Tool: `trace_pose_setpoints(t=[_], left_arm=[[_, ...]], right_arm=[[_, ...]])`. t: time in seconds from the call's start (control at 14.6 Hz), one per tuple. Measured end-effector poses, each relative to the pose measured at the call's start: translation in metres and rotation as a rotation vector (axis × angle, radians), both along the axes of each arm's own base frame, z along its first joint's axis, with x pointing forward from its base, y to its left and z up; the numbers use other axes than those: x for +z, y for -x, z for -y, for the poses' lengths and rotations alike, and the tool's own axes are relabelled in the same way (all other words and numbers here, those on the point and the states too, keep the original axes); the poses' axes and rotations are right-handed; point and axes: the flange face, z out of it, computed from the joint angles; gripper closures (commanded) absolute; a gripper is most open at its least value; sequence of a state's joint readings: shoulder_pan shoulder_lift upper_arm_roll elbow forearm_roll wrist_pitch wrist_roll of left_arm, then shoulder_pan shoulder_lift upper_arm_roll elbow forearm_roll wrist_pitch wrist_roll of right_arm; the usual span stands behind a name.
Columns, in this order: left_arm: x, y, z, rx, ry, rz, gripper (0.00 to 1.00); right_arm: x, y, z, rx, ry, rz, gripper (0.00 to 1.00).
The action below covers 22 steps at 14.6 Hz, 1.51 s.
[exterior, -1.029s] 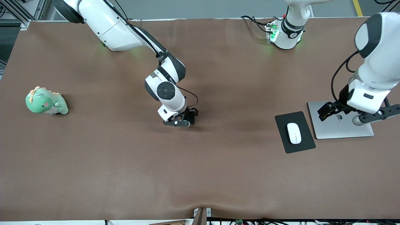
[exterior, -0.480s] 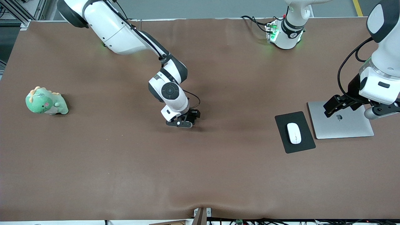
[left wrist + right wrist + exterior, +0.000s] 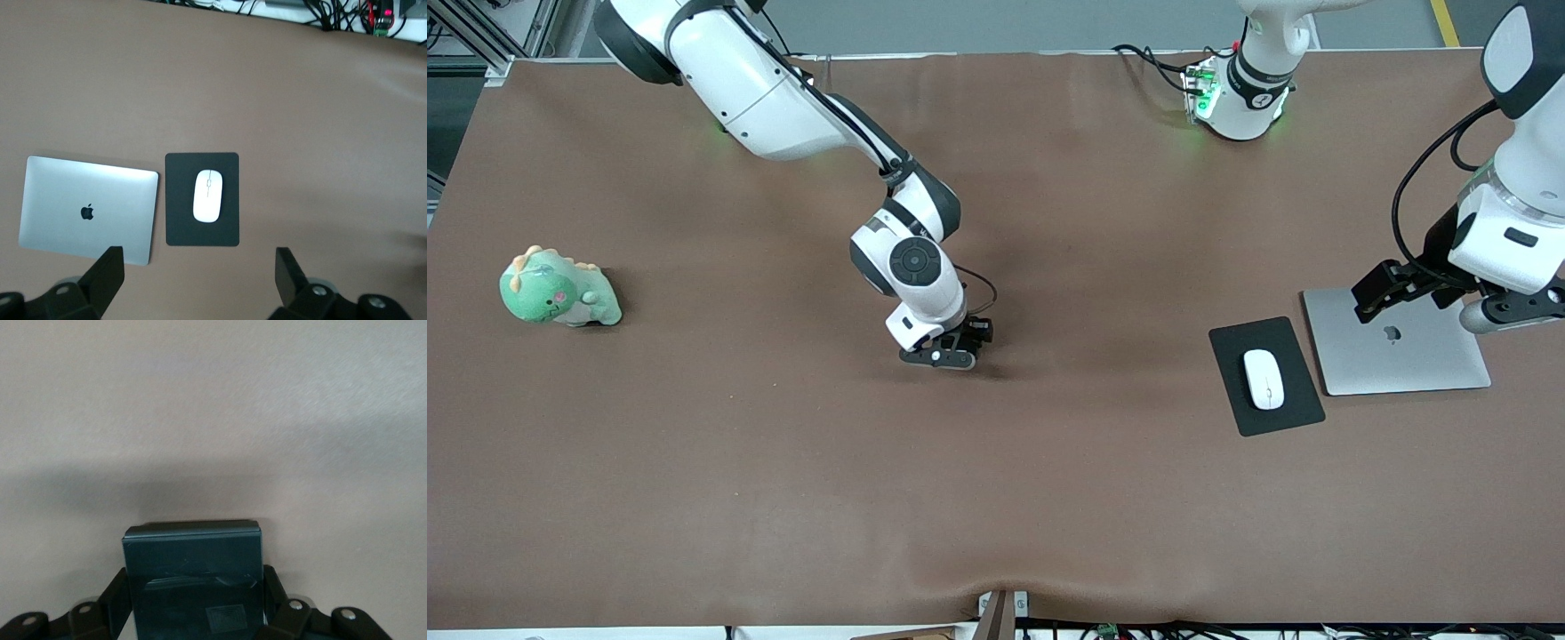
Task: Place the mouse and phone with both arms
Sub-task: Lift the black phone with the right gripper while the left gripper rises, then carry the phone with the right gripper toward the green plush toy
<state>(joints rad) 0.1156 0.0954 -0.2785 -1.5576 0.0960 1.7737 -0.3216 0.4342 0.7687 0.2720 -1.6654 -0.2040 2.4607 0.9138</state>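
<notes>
The white mouse lies on a black mouse pad toward the left arm's end of the table; it also shows in the left wrist view. My left gripper is open and empty, up in the air over the silver laptop. My right gripper is low over the middle of the table, shut on the black phone, which stands on edge between its fingers. In the front view the gripper hides the phone.
The closed silver laptop lies beside the mouse pad. A green dinosaur plush sits toward the right arm's end of the table. Cables run along the table's front edge.
My left gripper has risen and drawn back from the mouse pad toward the laptop's farther edge. My right gripper has shifted slightly and closed on the phone.
</notes>
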Motion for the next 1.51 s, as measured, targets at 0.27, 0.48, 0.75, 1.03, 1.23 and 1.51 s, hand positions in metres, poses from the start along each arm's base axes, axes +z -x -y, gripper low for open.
trace_pose_setpoints(t=[0.27,0.48,0.75,1.03,1.23,1.51], left_arm=[[0.015,0.015,0.003,-0.015,-0.013,-0.017,0.00],[0.019,0.018,0.008,-0.025,-0.014,-0.014,0.00],[0.020,0.021,0.025,-0.053,-0.011,-0.014,0.00],[0.019,0.022,0.027,-0.055,0.009,-0.017,0.00],[0.017,0.021,0.027,-0.054,0.011,-0.021,0.00],[0.011,0.017,0.023,-0.048,0.012,-0.032,0.00]], right_arm=[[0.008,-0.009,0.011,-0.017,0.053,-0.044,1.00],[0.033,-0.020,0.025,-0.042,0.064,-0.060,1.00],[0.047,-0.042,0.054,-0.098,0.054,-0.058,1.00],[0.069,-0.066,0.107,-0.141,0.056,-0.119,1.00],[0.093,-0.077,0.151,-0.136,0.049,-0.166,1.00],[0.101,-0.079,0.200,-0.097,0.054,-0.181,1.00]])
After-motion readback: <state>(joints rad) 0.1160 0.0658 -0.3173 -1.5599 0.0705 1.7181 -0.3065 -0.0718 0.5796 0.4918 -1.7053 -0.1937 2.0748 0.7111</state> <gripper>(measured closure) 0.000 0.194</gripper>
